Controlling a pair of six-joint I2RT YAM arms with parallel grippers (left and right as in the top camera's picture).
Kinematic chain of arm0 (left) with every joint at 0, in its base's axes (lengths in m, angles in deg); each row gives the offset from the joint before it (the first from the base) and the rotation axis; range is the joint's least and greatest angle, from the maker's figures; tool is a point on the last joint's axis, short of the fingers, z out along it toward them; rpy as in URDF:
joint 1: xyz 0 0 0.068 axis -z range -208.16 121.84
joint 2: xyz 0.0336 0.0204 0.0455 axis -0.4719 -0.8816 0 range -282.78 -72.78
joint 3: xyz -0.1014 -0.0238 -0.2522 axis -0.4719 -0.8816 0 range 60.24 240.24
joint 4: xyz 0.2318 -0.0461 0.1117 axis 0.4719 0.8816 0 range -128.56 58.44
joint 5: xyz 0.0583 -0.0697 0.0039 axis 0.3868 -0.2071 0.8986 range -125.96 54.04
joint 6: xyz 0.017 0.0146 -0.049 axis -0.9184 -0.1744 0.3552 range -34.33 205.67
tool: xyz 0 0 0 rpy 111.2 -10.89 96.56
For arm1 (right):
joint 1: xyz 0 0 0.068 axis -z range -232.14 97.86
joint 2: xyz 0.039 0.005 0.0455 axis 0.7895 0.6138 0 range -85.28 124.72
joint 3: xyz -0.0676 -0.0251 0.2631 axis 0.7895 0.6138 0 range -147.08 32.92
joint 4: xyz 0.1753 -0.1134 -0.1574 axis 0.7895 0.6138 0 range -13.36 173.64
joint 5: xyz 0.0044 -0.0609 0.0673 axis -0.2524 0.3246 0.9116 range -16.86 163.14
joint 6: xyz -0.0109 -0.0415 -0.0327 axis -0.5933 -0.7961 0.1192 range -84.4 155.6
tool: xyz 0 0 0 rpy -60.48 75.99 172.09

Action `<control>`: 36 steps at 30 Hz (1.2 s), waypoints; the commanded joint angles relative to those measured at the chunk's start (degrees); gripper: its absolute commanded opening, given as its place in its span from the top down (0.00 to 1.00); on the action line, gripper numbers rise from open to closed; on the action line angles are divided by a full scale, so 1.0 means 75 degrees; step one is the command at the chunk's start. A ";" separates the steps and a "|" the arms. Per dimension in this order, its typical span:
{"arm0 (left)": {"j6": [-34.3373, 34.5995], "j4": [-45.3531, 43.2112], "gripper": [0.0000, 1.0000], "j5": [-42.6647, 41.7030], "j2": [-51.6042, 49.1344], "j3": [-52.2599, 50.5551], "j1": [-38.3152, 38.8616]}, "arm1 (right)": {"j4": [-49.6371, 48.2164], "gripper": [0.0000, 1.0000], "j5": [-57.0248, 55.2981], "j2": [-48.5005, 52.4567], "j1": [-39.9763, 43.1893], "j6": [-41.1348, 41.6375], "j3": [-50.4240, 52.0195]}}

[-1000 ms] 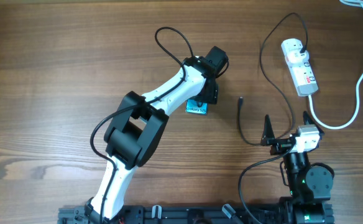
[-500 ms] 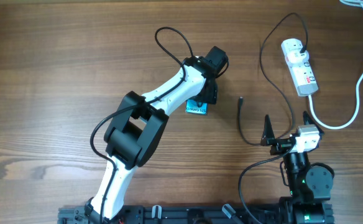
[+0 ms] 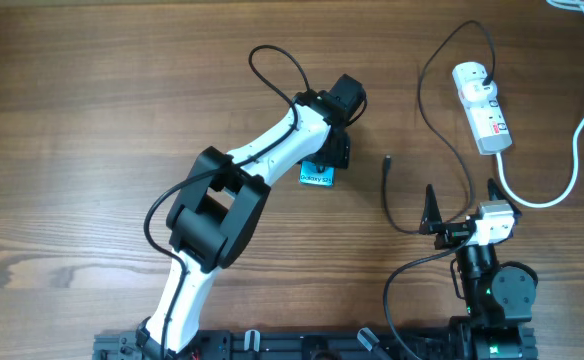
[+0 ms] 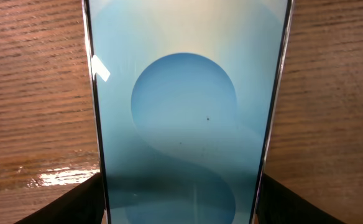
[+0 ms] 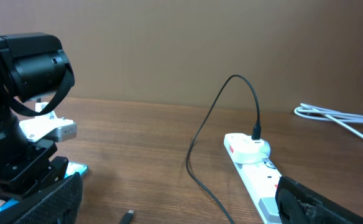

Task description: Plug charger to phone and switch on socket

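**Q:** What is laid out on the wooden surface (image 3: 92, 90)?

**A:** A two-arm rig is seen from above. The phone (image 3: 316, 176) is laid flat near the middle with its cyan screen up, and it is mostly covered by the left gripper (image 4: 180, 210). The socket (image 3: 484, 115) is placed well apart from it at the far right. A white adapter (image 3: 469, 74) is plugged into the socket's far end. The charger (image 3: 434, 120) cable is looped down from there. Its plug tip (image 3: 387, 161) is left lying free between the phone and the right arm, touching neither.

**Q:** How are the jaws set?

**A:** On the left, the jaws are placed astride the phone. Its two long edges appear to be pinched, though only the fingertips are caught by the wrist camera. On the right gripper (image 3: 461, 200), the jaws are spread wide and nothing is held.

**Q:** Which step is judged to be in hand, and how is it done well?

**A:** The phone seems to be steadied so that the plug can be fetched; nothing is connected yet. The tip is best taken by the right jaws close behind its end, so that it cannot be swung by the limp cable. It should be lined up with the phone's port and pushed straight in. A firm left hold is needed so that the phone is not slid away
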 commanded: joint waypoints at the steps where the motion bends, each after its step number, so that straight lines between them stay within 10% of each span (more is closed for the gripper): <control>1: 0.0058 0.0058 0.26 -0.0300 0.0595 -0.0067 -0.0023 | -0.0015 0.00 -0.0076 -0.0012 -0.0044 -0.0015 0.0009; 36: 0.0166 0.0111 0.00 0.0085 -0.0009 -0.0070 -0.0032 | -0.0015 0.00 -0.0076 -0.0012 -0.0044 -0.0015 0.0009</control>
